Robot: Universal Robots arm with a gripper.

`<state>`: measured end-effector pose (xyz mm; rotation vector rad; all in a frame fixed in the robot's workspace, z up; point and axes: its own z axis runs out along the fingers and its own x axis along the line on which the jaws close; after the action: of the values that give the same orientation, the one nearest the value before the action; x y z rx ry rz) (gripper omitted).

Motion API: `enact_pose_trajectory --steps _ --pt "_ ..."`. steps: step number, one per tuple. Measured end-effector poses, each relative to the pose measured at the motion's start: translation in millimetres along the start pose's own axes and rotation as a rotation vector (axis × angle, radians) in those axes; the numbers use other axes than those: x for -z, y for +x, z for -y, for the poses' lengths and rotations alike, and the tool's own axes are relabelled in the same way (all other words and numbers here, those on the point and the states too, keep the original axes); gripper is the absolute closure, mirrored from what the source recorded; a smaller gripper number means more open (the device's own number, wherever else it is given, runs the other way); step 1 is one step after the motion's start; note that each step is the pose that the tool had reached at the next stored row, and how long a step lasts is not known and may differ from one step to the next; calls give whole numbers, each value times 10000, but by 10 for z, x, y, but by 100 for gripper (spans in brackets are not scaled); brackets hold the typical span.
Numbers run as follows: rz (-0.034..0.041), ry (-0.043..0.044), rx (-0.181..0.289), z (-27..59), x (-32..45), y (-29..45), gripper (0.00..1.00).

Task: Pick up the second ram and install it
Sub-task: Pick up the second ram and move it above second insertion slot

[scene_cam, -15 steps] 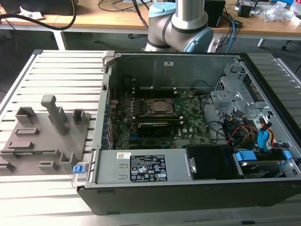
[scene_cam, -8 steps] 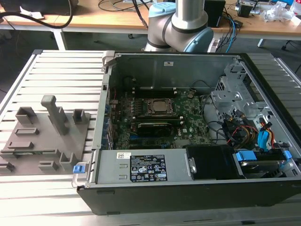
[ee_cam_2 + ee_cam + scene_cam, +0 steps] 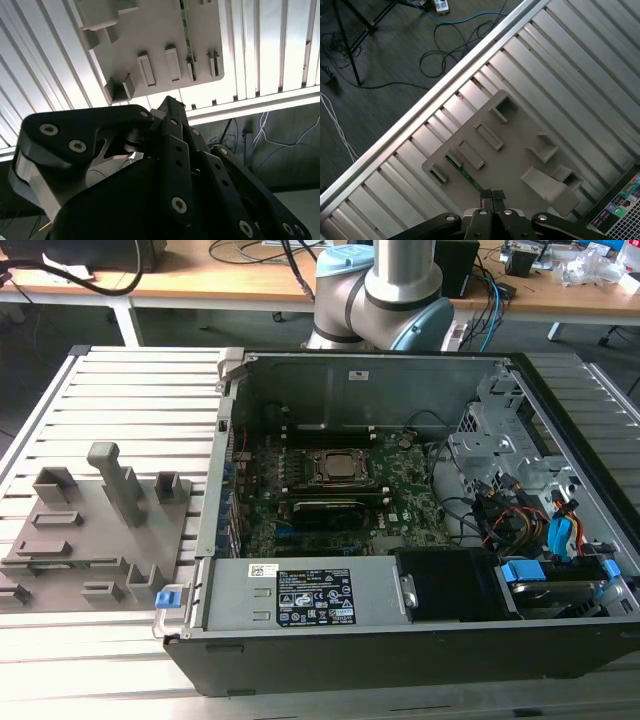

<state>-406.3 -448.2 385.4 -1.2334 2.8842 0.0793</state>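
The second ram (image 3: 465, 175) is a thin green stick standing on edge in a slot of the grey holder plate (image 3: 515, 150); it also appears as a narrow green strip (image 3: 188, 35) in the second wrist view. My gripper (image 3: 492, 196) hangs well above the plate, its black fingertips pressed together, shut with nothing between them, close to one end of the ram in the first wrist view. Its black linkage (image 3: 170, 150) takes up much of the second wrist view. The open computer case (image 3: 400, 370) holds the dark green motherboard (image 3: 400, 490) with its CPU socket (image 3: 335, 468).
The holder plate (image 3: 90, 530) lies on a slatted aluminium table (image 3: 150, 390), to the exterior view's left of the case. A black finned block (image 3: 325, 512) sits below the socket. Cables and drive bays (image 3: 530, 510) crowd the case's right side. Floor cables (image 3: 445, 45) lie beyond the table edge.
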Motion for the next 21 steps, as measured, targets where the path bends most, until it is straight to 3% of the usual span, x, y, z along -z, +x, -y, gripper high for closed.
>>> enact_pose_trajectory --steps 6,21 --pt "-39 -21 858 0 0 0 89" --pt "-99 -51 2189 0 0 0 89"
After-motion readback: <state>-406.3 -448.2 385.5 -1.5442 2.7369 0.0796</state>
